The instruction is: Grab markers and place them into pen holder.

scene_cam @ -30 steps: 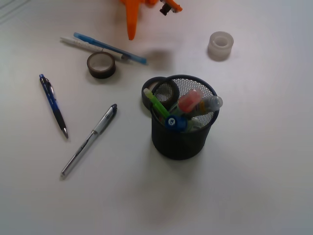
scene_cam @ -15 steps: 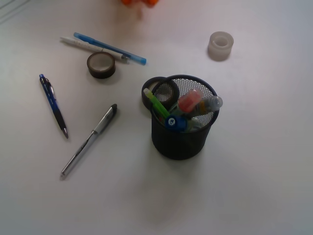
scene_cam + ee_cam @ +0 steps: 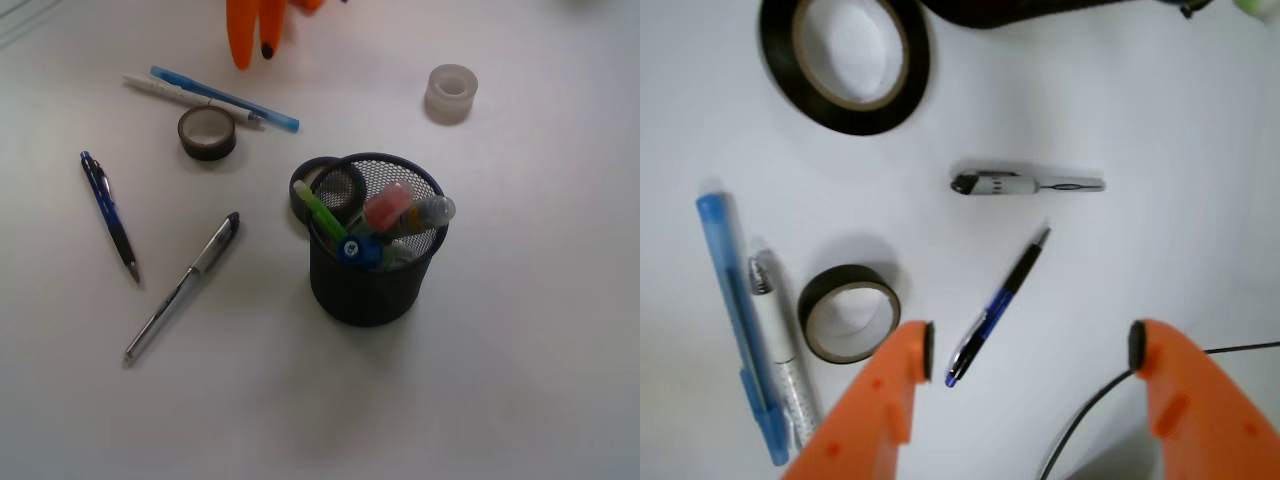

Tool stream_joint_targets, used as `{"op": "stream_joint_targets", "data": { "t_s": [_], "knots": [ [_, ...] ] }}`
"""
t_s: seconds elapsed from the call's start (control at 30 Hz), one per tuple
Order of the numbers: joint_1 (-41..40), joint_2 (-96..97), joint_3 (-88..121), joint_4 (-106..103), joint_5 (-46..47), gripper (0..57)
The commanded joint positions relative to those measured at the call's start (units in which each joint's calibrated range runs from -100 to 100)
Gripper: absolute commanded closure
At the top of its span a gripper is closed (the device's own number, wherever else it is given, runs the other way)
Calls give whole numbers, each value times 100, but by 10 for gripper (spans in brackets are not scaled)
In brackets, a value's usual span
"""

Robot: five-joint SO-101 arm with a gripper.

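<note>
The black mesh pen holder point(image 3: 375, 285) stands mid-table. Inside it lean a pink-capped marker point(image 3: 388, 205), a blue-capped marker point(image 3: 350, 250) and a third one with a greyish end point(image 3: 432, 211), beside a slim green pencil point(image 3: 320, 212). My orange gripper point(image 3: 254, 55) hangs at the top edge of the front view, far behind the holder, open and empty. In the wrist view the gripper point(image 3: 1032, 348) has its jaws wide apart over pens and a brown tape roll, and only the holder's dark edge point(image 3: 1010, 10) shows at the top.
A blue pen point(image 3: 225, 98) and a white pen point(image 3: 185, 96) lie below the gripper by a brown tape roll point(image 3: 208, 132). A black tape roll point(image 3: 322, 185) touches the holder. A blue-black pen point(image 3: 110, 214), a silver pen point(image 3: 185, 283) and a white tape roll point(image 3: 451, 93) lie around.
The gripper rose almost out of the front view, then came back down at the top edge, a little further left, with both fingers showing. The holder and its contents have not moved.
</note>
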Motion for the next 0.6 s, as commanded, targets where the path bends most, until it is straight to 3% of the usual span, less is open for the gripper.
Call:
{"op": "stream_joint_targets", "data": {
  "t_s": [0.0,0.57],
  "knots": [
    [13,58,-274,6,-34,347],
    [140,66,-247,15,-39,347]
  ]
}}
